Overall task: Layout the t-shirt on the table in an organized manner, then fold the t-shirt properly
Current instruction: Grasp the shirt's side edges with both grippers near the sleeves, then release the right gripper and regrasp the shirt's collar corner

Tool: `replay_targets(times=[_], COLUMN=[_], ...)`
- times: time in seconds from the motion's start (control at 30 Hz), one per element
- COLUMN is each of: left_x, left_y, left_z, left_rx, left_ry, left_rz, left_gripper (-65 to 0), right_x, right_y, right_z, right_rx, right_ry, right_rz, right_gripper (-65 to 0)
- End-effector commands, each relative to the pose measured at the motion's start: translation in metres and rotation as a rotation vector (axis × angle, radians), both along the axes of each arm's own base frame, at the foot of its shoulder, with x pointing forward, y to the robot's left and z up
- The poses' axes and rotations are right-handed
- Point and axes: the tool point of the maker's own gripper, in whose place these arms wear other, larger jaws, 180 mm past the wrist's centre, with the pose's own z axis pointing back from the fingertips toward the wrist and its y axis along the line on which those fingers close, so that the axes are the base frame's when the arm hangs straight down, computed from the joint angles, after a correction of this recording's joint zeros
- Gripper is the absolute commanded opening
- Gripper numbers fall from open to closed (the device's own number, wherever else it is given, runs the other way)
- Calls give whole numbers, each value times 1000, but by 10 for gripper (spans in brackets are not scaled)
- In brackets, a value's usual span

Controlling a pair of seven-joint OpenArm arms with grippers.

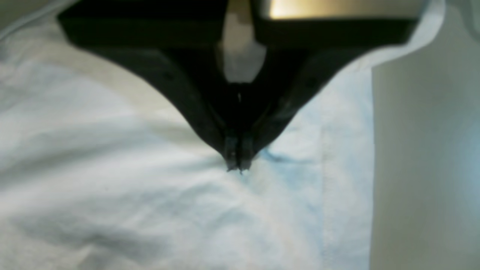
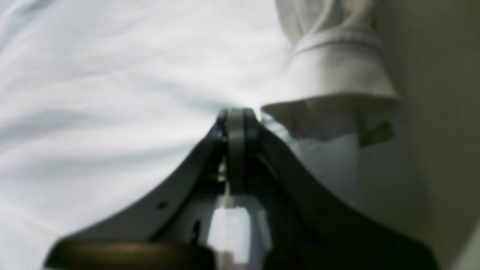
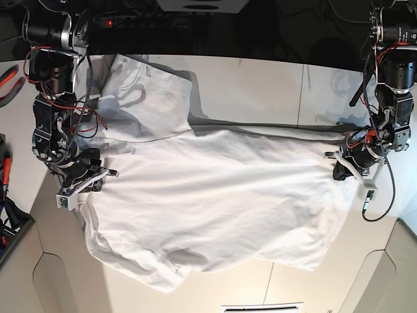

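**Both pincers clamped on the shirt**

I see the wrinkly white cotton t-shirt [image 3: 215,195] spread across the wide white counter [image 3: 260,78]. The left pincer [image 1: 238,165] is closed, pinching cloth near one edge — the right pincer [image 2: 236,116] is closed too, gripping fabric beside a hemmed sleeve [image 2: 333,82].

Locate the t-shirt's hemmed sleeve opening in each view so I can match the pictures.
Left wrist: not in it; only a straight hemmed edge of the t-shirt.
Right wrist: sleeve opening upper right, beside the right gripper.
Base: cannot pick it out.
Shared landmark: the table bordering the cloth.
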Motion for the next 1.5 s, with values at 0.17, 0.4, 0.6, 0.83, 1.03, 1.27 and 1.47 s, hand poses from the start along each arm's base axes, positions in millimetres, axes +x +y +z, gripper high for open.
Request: replay_targets(times=[0.17, 0.4, 0.6, 0.83, 1.03, 1.27, 1.47], left_x=[-5, -5, -5, -5, -5, -5, -5], left_y=[12, 13, 13, 9, 9, 9, 9], left_z=[-3, -4, -4, -5, -5, -6, -6], left_rx=[55, 67, 67, 59, 59, 60, 59], left_ry=[50, 54, 54, 54, 55, 58, 58], left_rz=[4, -2, -2, -4, -4, -4, -4], left_gripper=[-650, -650, -650, -650, -650, -650, -650], right_x=[15, 10, 10, 36, 25, -26, -72], right_y=[-64, -108, -121, -63, 11, 21, -23], right_z=[30, 44, 58, 122, 133, 67, 23], right_rx=[-123, -203, -148, 108, 247, 240, 59], right_ry=[-39, -37, -53, -201, -108, 74, 151], right_rz=[-56, -80, -124, -31, 144, 101, -3], right_gripper=[-650, -650, -650, -650, -650, -650, -650])
